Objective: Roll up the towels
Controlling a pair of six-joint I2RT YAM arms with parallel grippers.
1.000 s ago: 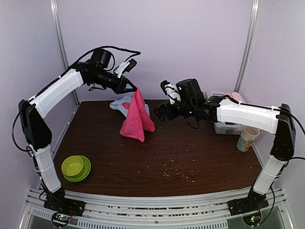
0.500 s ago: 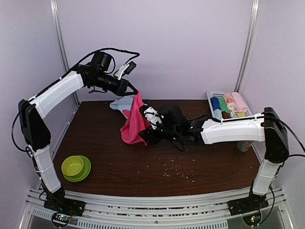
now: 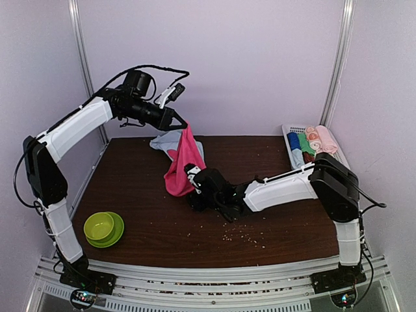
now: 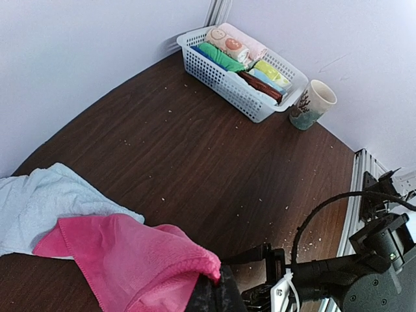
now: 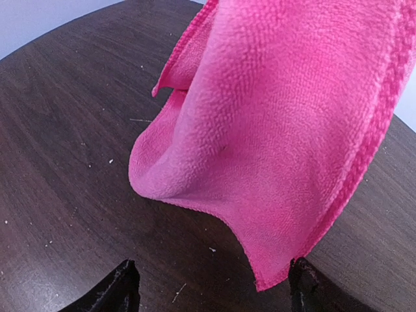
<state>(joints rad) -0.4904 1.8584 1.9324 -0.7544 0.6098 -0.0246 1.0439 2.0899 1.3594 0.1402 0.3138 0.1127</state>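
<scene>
1. Your left gripper is raised over the far side of the table, its jaws pressed together on the top corner of the pink towel.
2. The pink towel hangs free from that pinch. Its long axis runs nearly straight up and down, the gathered corner points up and the loose edge points down at the table.
3. In the right wrist view the towel's lowest part is a pointed corner on its right, while the left side bulges in a soft fold.
4. You cannot tell whether that corner touches the wood.
5. Your right gripper is held low above the table just beside the towel's bottom edge, its fingers spread wide apart and holding nothing.
6. The blue towel lies crumpled flat on the table behind the pink one.
7. A white basket of small rolls stands at the far right corner, with a cup just beside it.
</scene>
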